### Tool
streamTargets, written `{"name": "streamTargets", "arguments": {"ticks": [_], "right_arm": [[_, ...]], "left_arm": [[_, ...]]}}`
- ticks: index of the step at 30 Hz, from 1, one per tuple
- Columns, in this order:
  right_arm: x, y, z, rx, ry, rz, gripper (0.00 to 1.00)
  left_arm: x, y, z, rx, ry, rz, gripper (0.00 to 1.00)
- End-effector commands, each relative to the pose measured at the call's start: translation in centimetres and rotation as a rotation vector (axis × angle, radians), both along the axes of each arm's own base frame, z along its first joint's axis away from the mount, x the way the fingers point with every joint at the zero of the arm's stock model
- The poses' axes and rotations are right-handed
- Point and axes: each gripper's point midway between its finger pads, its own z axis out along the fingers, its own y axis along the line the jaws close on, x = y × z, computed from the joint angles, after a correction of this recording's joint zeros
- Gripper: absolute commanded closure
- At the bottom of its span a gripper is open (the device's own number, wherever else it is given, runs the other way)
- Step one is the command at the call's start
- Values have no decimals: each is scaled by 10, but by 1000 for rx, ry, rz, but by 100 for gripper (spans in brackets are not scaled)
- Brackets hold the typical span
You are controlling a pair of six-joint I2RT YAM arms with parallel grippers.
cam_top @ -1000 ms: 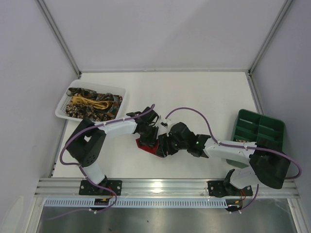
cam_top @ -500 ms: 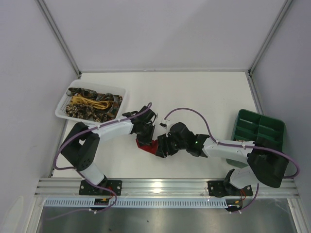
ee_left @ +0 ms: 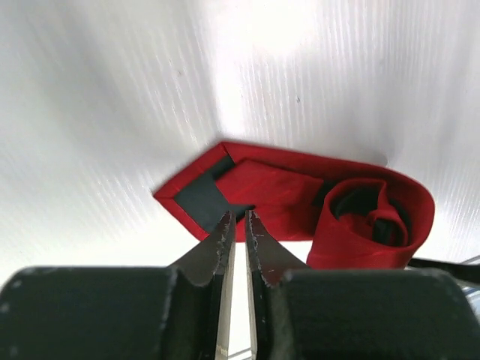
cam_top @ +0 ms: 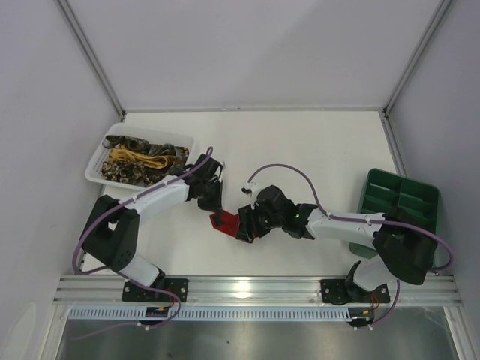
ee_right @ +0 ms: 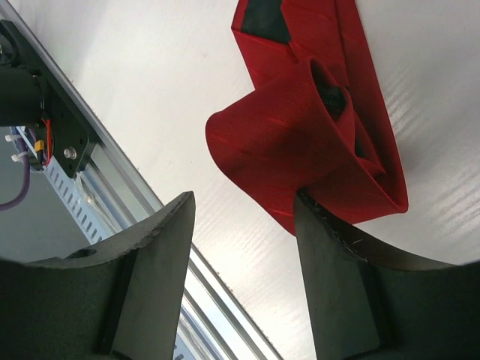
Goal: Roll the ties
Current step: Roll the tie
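- the red tie (ee_left: 285,187) lies on the white table (cam_top: 300,142) near the front middle, between the two grippers. most of it is wound into a loose roll standing on its edge. the pointed end lies flat and unrolled, with its dark backing showing.
- the left gripper (ee_left: 236,217) has drawn back from the tie toward the back left over the last second. its fingers are almost together, with only a slit between them, and hold nothing.
- the right gripper (ee_right: 241,202) has stayed at the roll. it is spread wide, with the roll partly between its fingers. one finger touches the roll's edge, but nothing is clamped.
- with both grippers off it, the roll looks free to spring loose, and the flat tail probably still needs winding in.
- a white mesh basket (cam_top: 97,169) at the back left holds more ties (cam_top: 142,160), brown-gold and yellow, tangled and not yet rolled.
- a green compartment tray (cam_top: 397,196) sits at the right edge, well apart from the tie. the right arm itself stretches across the space between them.
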Motion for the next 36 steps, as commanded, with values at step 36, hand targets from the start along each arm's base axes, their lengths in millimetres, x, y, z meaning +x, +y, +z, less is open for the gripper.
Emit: {"name": "streamTargets", "arguments": {"ticks": [36], "right_arm": [[33,50,-10,67,40,22,40]], "left_arm": [[-10,-8,17,-109,34,33,75]]}}
